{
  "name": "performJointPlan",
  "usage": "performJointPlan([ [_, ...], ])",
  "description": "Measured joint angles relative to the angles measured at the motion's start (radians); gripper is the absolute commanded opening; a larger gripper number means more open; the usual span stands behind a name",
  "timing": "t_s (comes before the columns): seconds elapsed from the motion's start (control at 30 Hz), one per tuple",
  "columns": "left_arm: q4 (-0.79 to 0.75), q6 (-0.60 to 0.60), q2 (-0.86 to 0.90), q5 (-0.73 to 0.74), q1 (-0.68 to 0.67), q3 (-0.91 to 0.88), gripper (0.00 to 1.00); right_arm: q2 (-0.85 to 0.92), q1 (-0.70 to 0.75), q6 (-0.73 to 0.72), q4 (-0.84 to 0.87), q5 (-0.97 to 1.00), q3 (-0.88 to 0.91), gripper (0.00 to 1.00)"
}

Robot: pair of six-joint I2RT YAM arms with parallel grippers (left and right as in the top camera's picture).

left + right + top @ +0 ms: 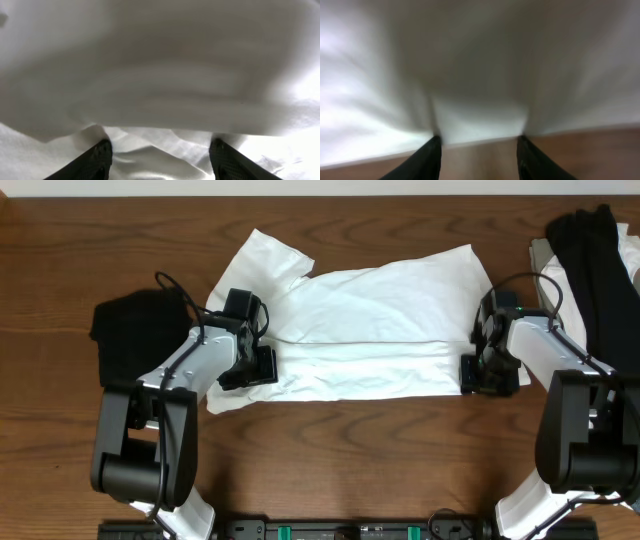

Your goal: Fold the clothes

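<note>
While each arm reaches low and inward, the left arm (178,368) and right arm (545,340) flank the soft, creased white T-shirt (380,310), a long folded band across the middle of the wooden tabletop (350,450); both jaws stand parted, clamping nothing.

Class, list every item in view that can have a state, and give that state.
white T-shirt: spread out, near edge folded over
left gripper: open at shirt's left end
right gripper: open at shirt's right end
left black garment: bunched
right black garment: heaped
</note>
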State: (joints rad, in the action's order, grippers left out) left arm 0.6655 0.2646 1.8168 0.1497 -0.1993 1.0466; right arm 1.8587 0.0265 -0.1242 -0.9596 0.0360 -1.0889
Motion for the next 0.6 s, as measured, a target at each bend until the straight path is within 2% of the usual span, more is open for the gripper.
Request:
performJointPlan([
  [0.17,0.143,-0.002,0.01,-0.004,0.0,0.001,0.65,0.012,0.027,-0.072,-0.118,0.032,0.006,0.49],
  [0.3,0.234,-0.002,0.02,0.005,0.0,-0.011,0.65,0.012,0.051,-0.116,-0.127,0.046,0.022,0.45],
  [0.43,0.233,-0.002,0.021,0.009,0.001,-0.014,0.65,0.011,0.05,-0.131,-0.111,0.043,0.028,0.49],
  [0.6,0.221,-0.001,0.016,0.009,0.001,-0.02,0.66,-0.02,0.044,-0.081,-0.063,-0.033,0.024,0.52],
])
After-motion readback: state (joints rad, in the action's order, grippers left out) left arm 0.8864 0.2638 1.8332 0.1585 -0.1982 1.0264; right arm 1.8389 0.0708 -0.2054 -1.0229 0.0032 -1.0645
